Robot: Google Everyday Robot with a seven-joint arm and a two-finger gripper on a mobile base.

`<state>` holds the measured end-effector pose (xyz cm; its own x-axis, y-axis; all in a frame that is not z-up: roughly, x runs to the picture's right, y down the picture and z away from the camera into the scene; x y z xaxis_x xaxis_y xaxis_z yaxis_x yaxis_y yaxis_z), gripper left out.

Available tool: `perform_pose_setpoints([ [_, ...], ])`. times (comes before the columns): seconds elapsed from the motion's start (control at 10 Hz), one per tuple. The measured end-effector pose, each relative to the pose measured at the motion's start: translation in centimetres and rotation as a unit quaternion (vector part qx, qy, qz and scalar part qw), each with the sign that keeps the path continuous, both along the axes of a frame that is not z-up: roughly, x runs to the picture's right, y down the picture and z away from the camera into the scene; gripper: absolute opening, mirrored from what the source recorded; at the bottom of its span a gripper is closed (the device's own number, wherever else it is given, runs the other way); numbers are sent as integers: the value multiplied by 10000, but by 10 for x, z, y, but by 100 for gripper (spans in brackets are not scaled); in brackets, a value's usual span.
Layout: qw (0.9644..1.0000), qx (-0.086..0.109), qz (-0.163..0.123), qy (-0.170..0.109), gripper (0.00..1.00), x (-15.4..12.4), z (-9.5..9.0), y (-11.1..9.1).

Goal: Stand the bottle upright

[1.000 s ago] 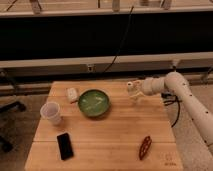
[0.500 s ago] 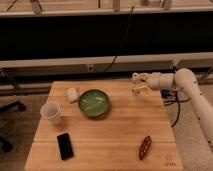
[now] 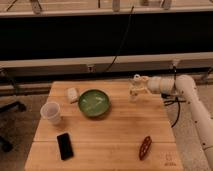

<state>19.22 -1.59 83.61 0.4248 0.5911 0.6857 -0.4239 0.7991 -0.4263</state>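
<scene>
Over at the far right edge of the wooden worktop (image 3: 115, 135), the gripper (image 3: 136, 86) is shut at the bottle (image 3: 134, 91), which is roughly upright, right of the green bowl (image 3: 94, 103). A white cup (image 3: 51, 112), black phone (image 3: 65, 146) and small whitish block (image 3: 73, 94) sit to the left.

Dim, soft, grainy view; warm light on the table (image 3: 115, 135); gripper (image 3: 136, 86) blurred at its far right edge.

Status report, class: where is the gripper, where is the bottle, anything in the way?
Gripper above table's far right edge. Bottle at the gripper, roughly upright. Green bowl just left.
</scene>
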Motion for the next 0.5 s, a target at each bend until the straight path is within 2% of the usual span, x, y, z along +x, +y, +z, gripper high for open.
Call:
perform_pose_setpoints([
  [0.5, 9999, -106, 50, -85, 0, -8, 12, 10],
])
